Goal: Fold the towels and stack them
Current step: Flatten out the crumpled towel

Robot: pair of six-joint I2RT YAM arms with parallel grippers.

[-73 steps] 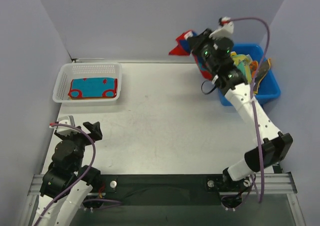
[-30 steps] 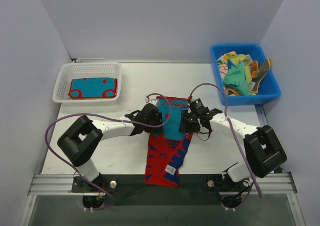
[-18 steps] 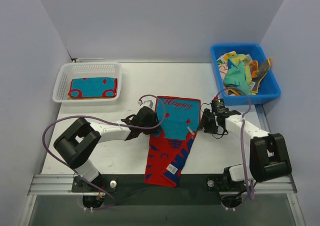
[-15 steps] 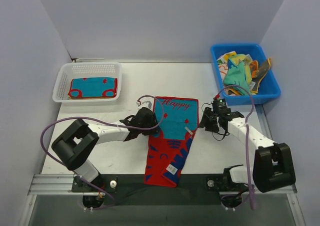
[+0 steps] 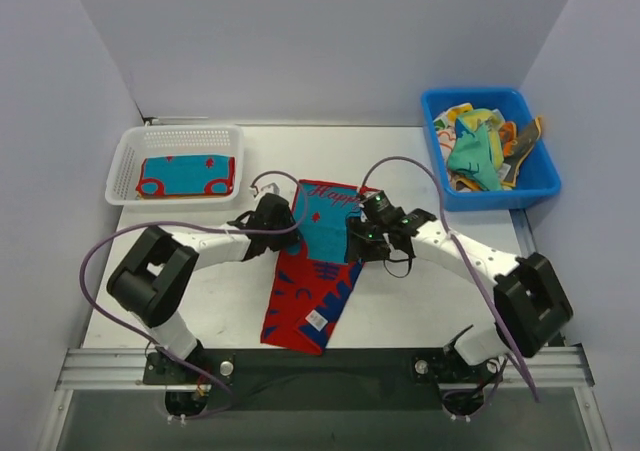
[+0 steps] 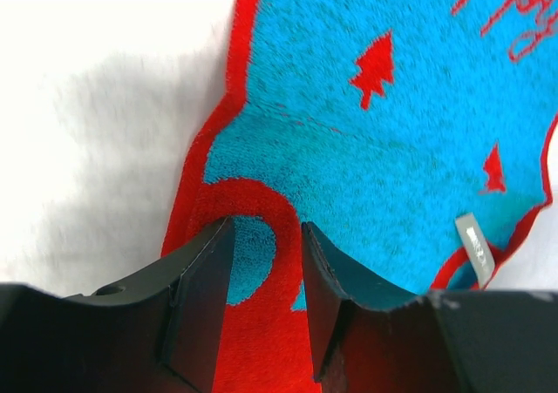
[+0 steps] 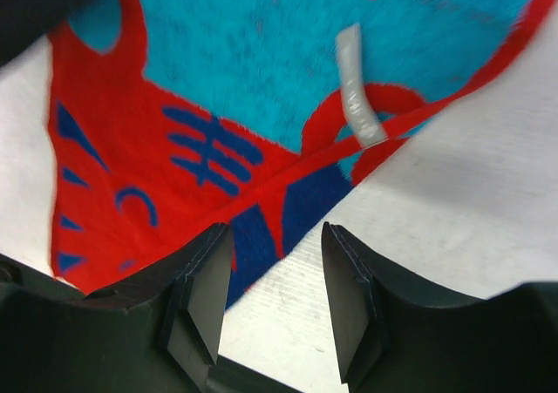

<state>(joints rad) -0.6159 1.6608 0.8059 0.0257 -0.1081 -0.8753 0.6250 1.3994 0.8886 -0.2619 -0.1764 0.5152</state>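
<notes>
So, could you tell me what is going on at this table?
Both arms are working on a red and blue towel spread on the table. The left gripper holds its left edge, and the right gripper sits open at its right edge. One folded towel lies in the white basket; more crumpled towels wait in the blue bin.
</notes>
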